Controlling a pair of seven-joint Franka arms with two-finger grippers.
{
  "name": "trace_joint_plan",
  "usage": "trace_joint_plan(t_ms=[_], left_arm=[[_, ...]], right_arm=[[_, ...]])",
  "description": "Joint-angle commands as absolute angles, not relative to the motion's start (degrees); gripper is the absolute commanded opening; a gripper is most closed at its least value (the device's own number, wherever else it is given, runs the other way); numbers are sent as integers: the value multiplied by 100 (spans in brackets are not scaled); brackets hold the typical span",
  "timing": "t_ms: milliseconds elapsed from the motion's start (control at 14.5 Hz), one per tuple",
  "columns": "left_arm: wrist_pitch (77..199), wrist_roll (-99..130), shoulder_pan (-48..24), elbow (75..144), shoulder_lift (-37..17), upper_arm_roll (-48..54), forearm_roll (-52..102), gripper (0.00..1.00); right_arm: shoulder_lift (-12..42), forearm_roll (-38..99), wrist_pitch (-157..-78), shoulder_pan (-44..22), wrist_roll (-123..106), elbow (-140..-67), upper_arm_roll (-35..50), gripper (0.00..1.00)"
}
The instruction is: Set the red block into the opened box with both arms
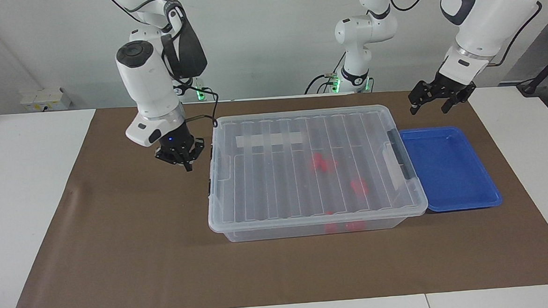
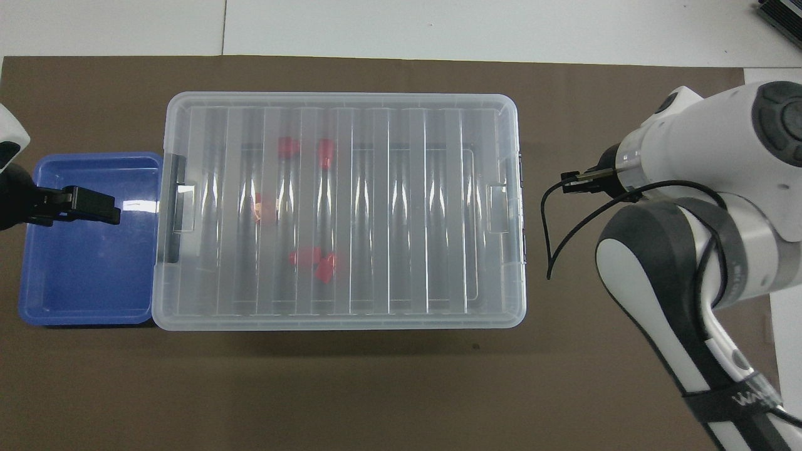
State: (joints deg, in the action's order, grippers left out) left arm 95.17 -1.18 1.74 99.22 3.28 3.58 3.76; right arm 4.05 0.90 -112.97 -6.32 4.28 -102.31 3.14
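The box (image 1: 258, 220) is a large clear bin in the middle of the mat, and its ribbed lid (image 2: 388, 207) lies on it. Several red blocks (image 1: 321, 163) show through the lid (image 2: 313, 258), all inside the box. My right gripper (image 1: 186, 163) is shut with nothing in it, well above the mat beside the box's end toward the right arm. In the overhead view the right arm's wrist (image 2: 651, 156) partly hides it. My left gripper (image 1: 429, 110) is open and empty, raised over the blue tray (image 2: 88, 275) in the overhead view (image 2: 106, 212).
The blue tray (image 1: 448, 173) lies against the box's end toward the left arm. Dark latches (image 1: 403, 154) sit at both short ends of the box. A brown mat (image 1: 143, 254) covers the table's middle, with white table around it.
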Motion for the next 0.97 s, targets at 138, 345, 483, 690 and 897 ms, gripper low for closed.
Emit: trace_joint_plan(t_ms=[138, 345, 483, 690, 897], left_arm=[[9580, -211, 123, 10020, 457, 255, 448, 100], [9580, -499, 114, 10011, 466, -26, 448, 100], [9580, -738, 114, 10002, 466, -140, 448, 100], [9606, -729, 114, 10011, 466, -132, 448, 100], [9615, -703, 62, 10011, 466, -132, 448, 100]], right_arm=[[158, 159, -10566, -168, 430, -9933, 325, 0], [132, 106, -9986, 87, 431, -9546, 316, 0], [132, 105, -9608, 158, 439, -9291, 316, 24], [88, 105, -9247, 184, 623, -9019, 308, 100], [79, 44, -8913, 193, 826, -8764, 308, 100]])
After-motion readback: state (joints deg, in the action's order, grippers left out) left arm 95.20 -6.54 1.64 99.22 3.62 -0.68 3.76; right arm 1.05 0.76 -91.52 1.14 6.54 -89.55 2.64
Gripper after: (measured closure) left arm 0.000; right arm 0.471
